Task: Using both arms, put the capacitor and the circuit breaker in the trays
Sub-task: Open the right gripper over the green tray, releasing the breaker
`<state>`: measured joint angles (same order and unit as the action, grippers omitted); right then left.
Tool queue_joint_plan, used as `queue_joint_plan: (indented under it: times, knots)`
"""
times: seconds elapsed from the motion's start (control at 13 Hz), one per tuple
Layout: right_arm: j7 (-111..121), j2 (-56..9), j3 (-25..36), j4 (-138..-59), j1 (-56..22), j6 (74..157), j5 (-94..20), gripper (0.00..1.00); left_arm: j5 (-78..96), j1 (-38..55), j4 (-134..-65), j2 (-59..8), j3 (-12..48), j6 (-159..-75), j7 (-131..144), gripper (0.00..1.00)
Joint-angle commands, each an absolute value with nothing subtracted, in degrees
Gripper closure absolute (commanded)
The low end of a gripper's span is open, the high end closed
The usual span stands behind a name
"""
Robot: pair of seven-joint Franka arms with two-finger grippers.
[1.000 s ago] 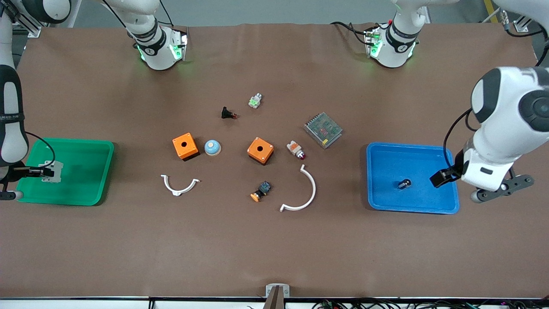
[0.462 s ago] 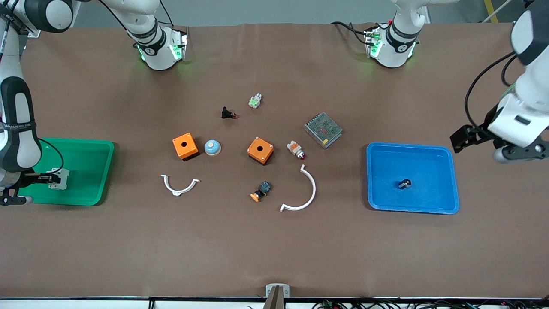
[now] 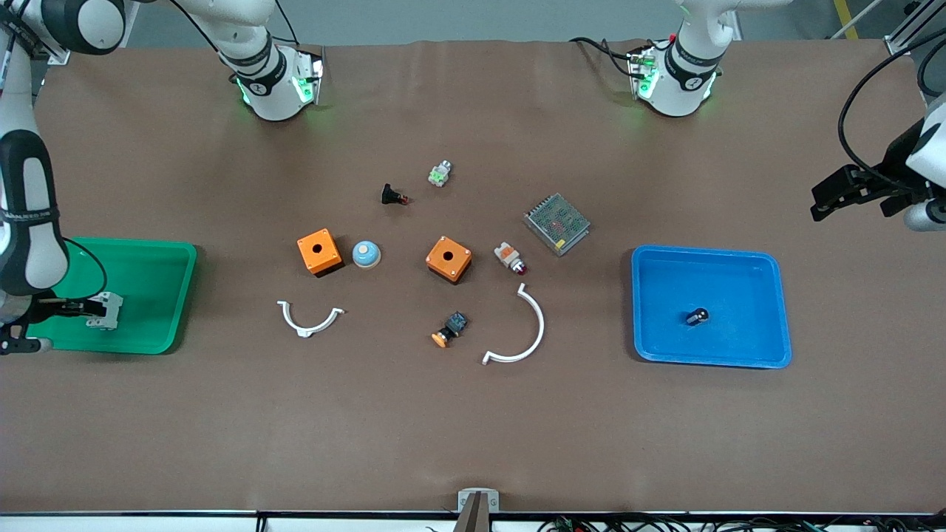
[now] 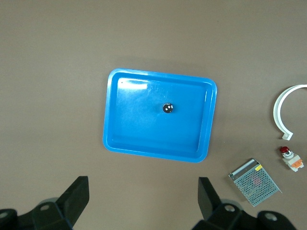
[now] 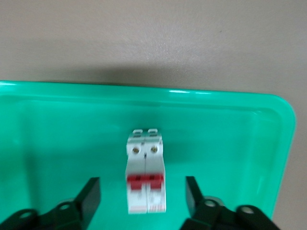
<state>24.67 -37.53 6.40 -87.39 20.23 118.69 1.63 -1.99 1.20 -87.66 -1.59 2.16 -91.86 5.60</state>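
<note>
The tiny near-black cylindrical capacitor (image 3: 696, 317) lies in the blue plastic tray (image 3: 768, 310) near the bench's left-arm edge; the left gripper (image 4: 143, 201), fingers apart, hangs above bare bench. The white-grey block circuit breaker (image 5: 146, 171) with red levers rests in the green plastic tray (image 5: 240, 139) between the right gripper's (image 5: 143, 201) spread, untouching fingers.

Open tabletop (image 3: 473, 428) lies nearer the camera; orange boxes (image 3: 319, 252) and white arcs (image 3: 517, 329) crowd mid-table.

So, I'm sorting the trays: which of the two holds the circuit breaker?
The green tray, at the right arm's end of the table, holds the circuit breaker; the blue tray holds only the capacitor.
</note>
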Motion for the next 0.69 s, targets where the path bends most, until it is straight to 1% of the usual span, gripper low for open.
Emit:
queue_joint_plan:
  times: [0.0, 0.23, 0.31, 0.46, 0.62]
  knots:
    - [24.4, -26.1, 5.4, -89.2, 19.0, 108.2, 1.0, 0.0, -0.9, 2.1, -88.9, -0.1, 1.8, -91.5, 5.1, 0.0]
    - [17.2, -17.2, 5.4, -89.9, 15.2, 97.4, 1.1, 0.01, -0.7, 2.1, -88.8, 0.1, 2.3, -91.6, 5.8, 0.0]
    - [15.7, -14.3, 5.3, -91.4, 14.0, 95.9, 1.1, 0.01, -0.6, 2.1, -88.6, 0.0, 2.3, -91.8, 5.8, 0.0]
    - [9.1, -7.4, 5.3, -96.7, 9.0, 95.6, 1.1, 0.01, -0.2, 2.4, -88.5, -0.3, 2.3, -92.7, 6.1, 0.0]
    - [4.1, -2.9, 5.3, -100.3, 5.0, 95.5, 1.1, 0.01, -0.2, 2.3, -88.1, -0.6, 2.6, -92.6, 6.2, 0.0]
